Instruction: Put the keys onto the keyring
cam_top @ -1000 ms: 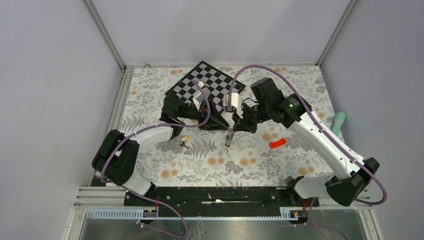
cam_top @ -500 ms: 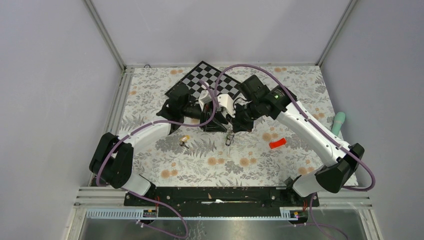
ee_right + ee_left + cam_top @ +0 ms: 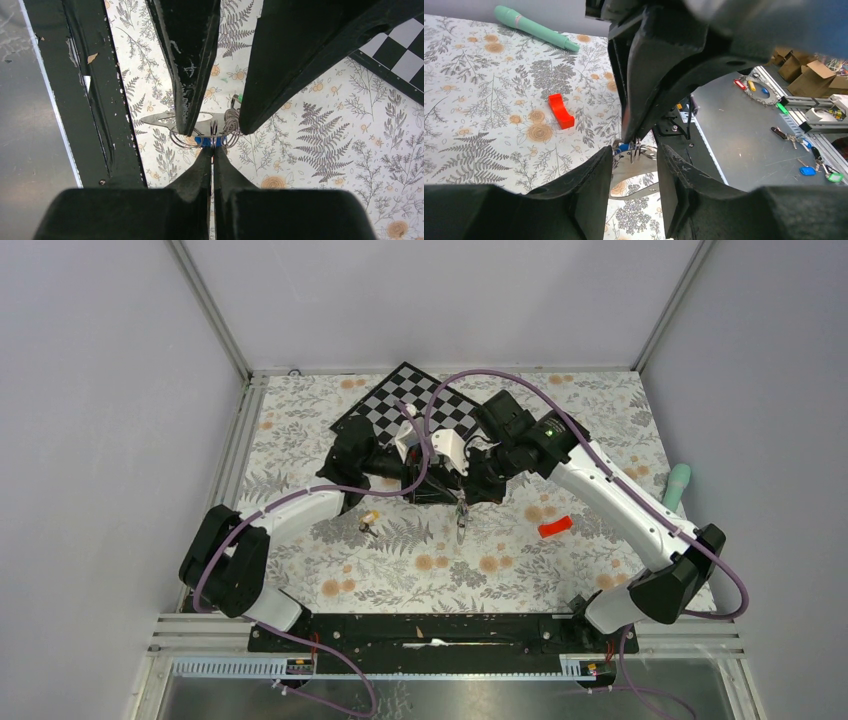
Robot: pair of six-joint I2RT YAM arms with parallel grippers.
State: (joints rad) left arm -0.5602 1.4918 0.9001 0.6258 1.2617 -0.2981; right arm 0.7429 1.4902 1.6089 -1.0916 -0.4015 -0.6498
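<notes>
The right gripper (image 3: 213, 150) is pressed fully closed. Its two fingertips pinch a thin wire ring (image 3: 213, 135) that stands upright between them. A blue tag (image 3: 204, 142) sits just beside that ring, and further wire loops bunch on either side of it. I cannot tell which loop belongs to which key.

The left gripper (image 3: 635, 152) faces it from the opposite side with its fingers parted about halfway. They straddle the right gripper's tips and the bunch, and nothing is clamped between them. Seen from the right wrist, one left finger crosses in front of the keyring (image 3: 160, 119), a flat grey oval plate lying level just behind the pinched ring. Whether that finger touches the plate cannot be told. A green tag (image 3: 239, 98) peeks out beside the other left finger.

From above, the two grippers meet over the near edge of the checkerboard (image 3: 420, 400), and the bunch hangs below them above the floral tablecloth (image 3: 400, 570).

A yellow-tagged key (image 3: 369, 520) lies on the cloth to the left, apart from the bunch. A red block (image 3: 555, 527) lies to the right. A mint-green cylinder (image 3: 678, 487) rests at the far right edge.
</notes>
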